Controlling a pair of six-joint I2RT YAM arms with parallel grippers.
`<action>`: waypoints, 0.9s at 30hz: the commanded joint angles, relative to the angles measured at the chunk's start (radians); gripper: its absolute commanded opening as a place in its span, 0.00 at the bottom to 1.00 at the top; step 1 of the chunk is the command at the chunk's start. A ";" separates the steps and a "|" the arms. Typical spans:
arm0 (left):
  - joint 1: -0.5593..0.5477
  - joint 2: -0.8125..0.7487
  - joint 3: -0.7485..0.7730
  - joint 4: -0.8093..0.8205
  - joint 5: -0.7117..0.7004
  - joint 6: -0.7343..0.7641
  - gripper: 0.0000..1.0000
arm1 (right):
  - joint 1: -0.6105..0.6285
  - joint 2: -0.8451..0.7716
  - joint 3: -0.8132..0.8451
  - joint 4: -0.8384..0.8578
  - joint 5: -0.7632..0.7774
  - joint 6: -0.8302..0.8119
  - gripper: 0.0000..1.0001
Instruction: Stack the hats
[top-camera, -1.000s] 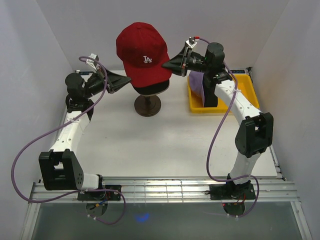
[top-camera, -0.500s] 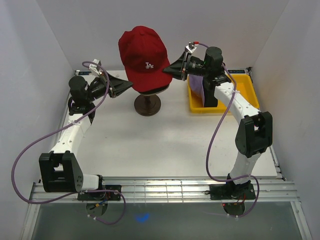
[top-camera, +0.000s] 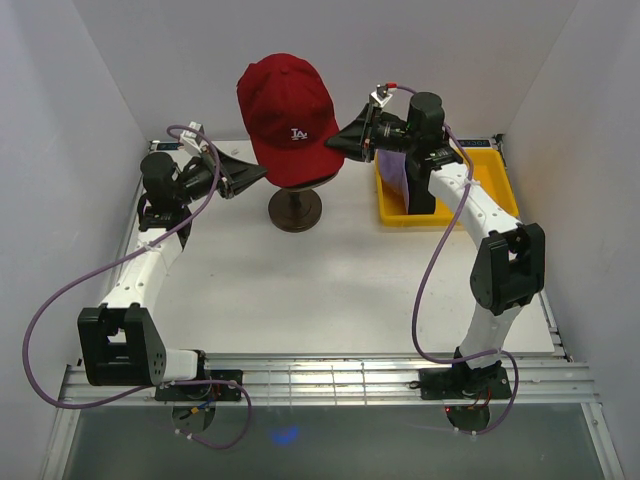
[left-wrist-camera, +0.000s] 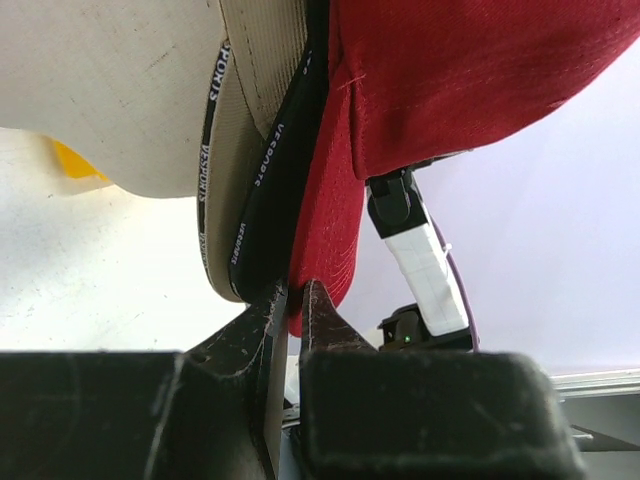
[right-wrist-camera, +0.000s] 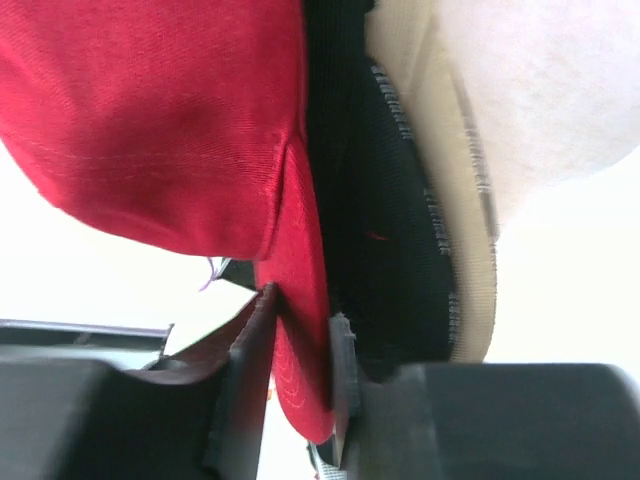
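Red hat (top-camera: 290, 115) with a white logo on its front, seen from the near edge of the tabletop (top-camera: 330, 280). It sits on top of the beige mannequin head (left-wrist-camera: 110, 90), which stands on a dark round stand (top-camera: 295, 210) toward the back of the workspace. The hat's crown leans up and toward the back wall.

The left gripper (top-camera: 255, 172) reaches in from the left. Its jaws are closed on the lower rim of the red hat, and the left wrist view shows the red edge pinched between the two fingertips (left-wrist-camera: 295, 310). The right gripper (top-camera: 340, 140) is letting go of the opposite side of the same rim. The right wrist view shows red fabric between its opening jaws (right-wrist-camera: 300, 330).

Under the red hat, a black hat (left-wrist-camera: 270, 200) already covers the head (its printed inner tape shows in both wrist views). A beige band lies between it and the head.

A lavender hat (top-camera: 395, 170) rests in the yellow bin (top-camera: 490, 175) at the right rear, partly hidden behind the right arm.
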 joint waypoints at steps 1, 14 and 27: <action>-0.004 -0.056 0.030 -0.025 -0.012 0.024 0.00 | -0.022 0.035 0.023 -0.155 0.110 -0.111 0.33; -0.004 -0.050 0.053 -0.063 -0.009 0.050 0.00 | -0.045 0.006 0.063 -0.286 0.184 -0.189 0.32; -0.004 -0.041 0.094 -0.243 -0.048 0.162 0.00 | -0.042 0.004 0.118 -0.350 0.216 -0.236 0.31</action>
